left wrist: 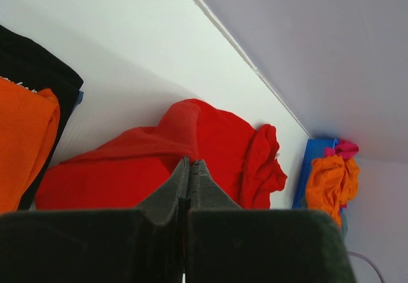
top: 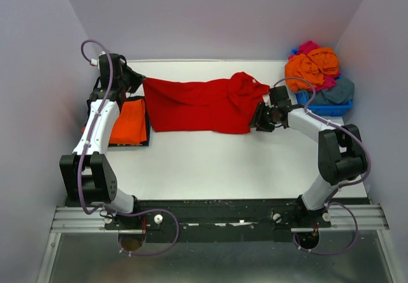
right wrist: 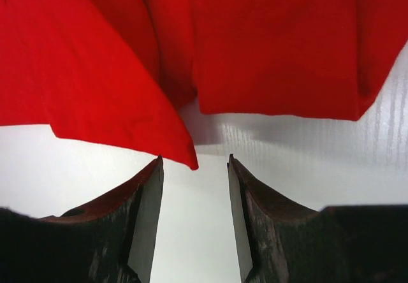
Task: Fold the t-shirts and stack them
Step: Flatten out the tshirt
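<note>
The red t-shirt [top: 197, 104] lies spread along the back of the table, bunched at its right end. My left gripper [top: 141, 79] is shut on its left corner, and the cloth rises to the closed fingertips in the left wrist view [left wrist: 189, 163]. My right gripper [top: 258, 118] is open at the shirt's right edge. In the right wrist view the red t-shirt [right wrist: 268, 47] fills the top, and one pointed corner hangs just at the gap of the open gripper [right wrist: 194, 162], not pinched. A folded orange t-shirt [top: 129, 122] rests on a black one [left wrist: 38, 72] at the left.
A blue plastic bin [top: 328, 109] at the back right holds crumpled orange [top: 312, 66], magenta [top: 308, 46] and grey-blue [top: 338, 92] t-shirts. Walls close in the table at the back and sides. The folded stack sits beside my left arm.
</note>
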